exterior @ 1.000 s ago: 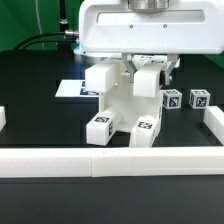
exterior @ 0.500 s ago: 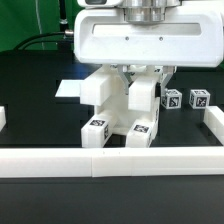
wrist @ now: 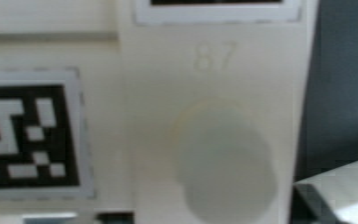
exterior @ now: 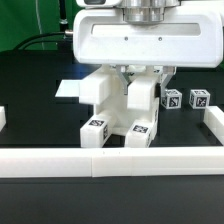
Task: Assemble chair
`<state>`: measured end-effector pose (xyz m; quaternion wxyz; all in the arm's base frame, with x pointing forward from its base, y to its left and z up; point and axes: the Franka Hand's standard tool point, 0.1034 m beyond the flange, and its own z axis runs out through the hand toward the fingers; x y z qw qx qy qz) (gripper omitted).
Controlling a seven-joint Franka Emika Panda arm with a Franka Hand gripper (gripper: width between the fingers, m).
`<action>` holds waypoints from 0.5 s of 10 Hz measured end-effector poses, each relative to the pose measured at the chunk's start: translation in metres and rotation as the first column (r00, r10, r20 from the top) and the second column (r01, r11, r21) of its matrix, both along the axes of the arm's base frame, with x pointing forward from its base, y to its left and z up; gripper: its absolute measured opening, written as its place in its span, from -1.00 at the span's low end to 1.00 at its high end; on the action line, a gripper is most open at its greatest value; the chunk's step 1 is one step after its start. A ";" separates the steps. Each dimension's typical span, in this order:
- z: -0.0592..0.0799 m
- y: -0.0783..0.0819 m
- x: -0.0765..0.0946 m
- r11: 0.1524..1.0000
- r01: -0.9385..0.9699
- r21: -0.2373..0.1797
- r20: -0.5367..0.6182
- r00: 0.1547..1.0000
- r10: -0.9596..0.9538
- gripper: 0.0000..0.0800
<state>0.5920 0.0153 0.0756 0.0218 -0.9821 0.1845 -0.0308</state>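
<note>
The part-built chair [exterior: 118,100], chunky and glossy white, stands at the middle of the black table. Its two front legs [exterior: 97,127] [exterior: 143,129] carry black-and-white tags. My gripper [exterior: 143,74] hangs straight over the chair's top, and its fingers show below its broad white body. The exterior view shows the jaws standing partly open. The wrist view is filled by a white chair part [wrist: 202,120] seen very close, with a tag [wrist: 19,135] on the panel beside it. No fingers show clearly there.
Two small tagged white parts [exterior: 172,98] [exterior: 199,99] lie at the exterior view's right. The marker board [exterior: 70,90] lies behind the chair on the left. White border rails run along the front [exterior: 110,161] and the right side [exterior: 212,125].
Over the last second my gripper came down together with the chair, and the chair shifted a little toward the exterior view's left. Nothing visibly moved in the last half second.
</note>
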 end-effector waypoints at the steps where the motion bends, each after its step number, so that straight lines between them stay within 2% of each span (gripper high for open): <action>1: 0.000 0.000 0.000 1.000 0.000 0.000 0.000 1.000 0.000 0.33; 2: 0.000 0.000 0.000 1.000 0.000 0.000 0.000 1.000 0.000 0.56; 5: 0.000 0.000 0.000 1.000 0.000 0.000 0.000 1.000 0.000 0.61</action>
